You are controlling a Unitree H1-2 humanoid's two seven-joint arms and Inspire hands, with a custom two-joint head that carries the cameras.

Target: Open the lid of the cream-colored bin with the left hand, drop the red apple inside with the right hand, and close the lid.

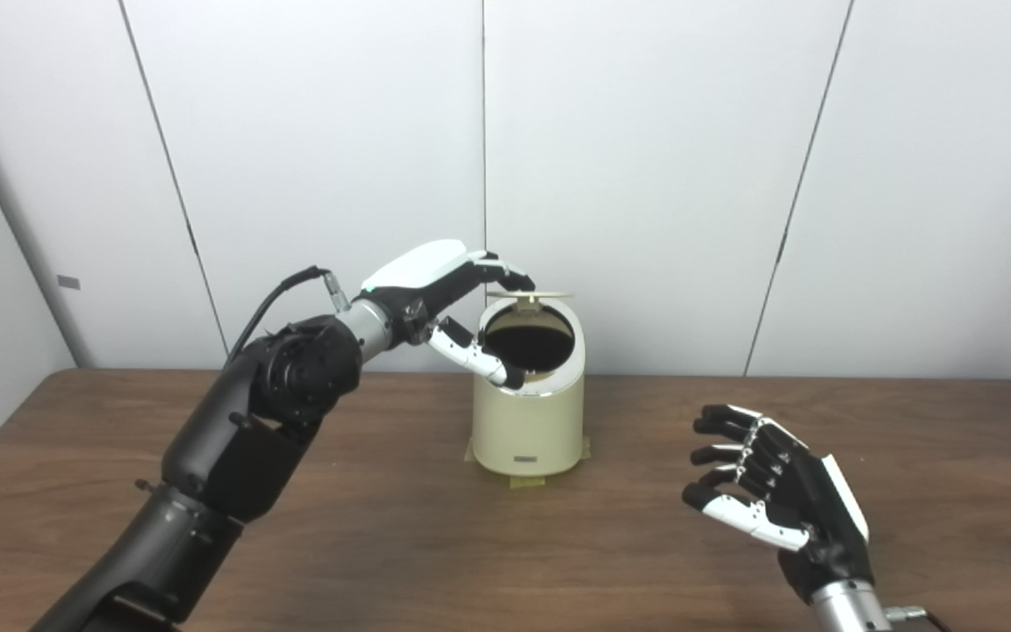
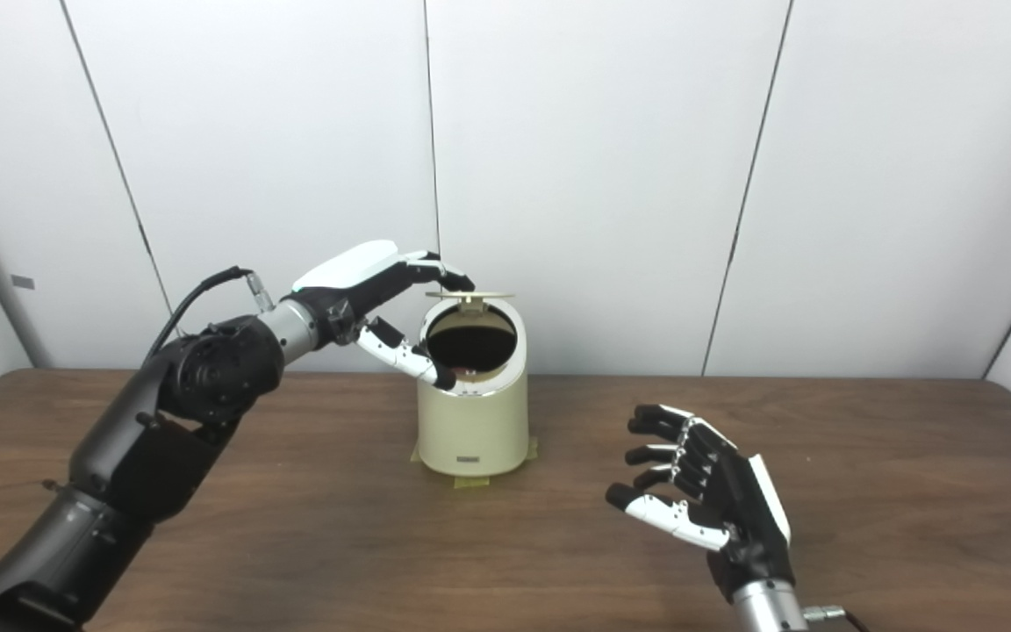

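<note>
The left arm is cut off at the picture's lower left corner; its dark, jointed shell rises toward the bin, with one black cable looping off the wrist. The left robot hand reaches the bin from the left: its upper fingers lie at the edge of the lid, and its thumb rests at the left rim of the opening. Whether the fingers truly pinch the lid is hard to tell.

The one bin is a smooth, cream-colored cylinder with a slanted top, standing on the brown wood-grain worktop near its far edge. Yellowish tabs show under its base. The thin round lid is raised behind the opening and seen almost edge-on. The inside is dark; a faint reddish patch shows low in the hole in the right eye view, too dim to identify. No apple can be made out for certain.

Right of the bin and nearer the camera, the right robot hand hovers over the worktop, fingers spread and curled, holding nothing. Its arm is cut off at the bottom edge.
</note>
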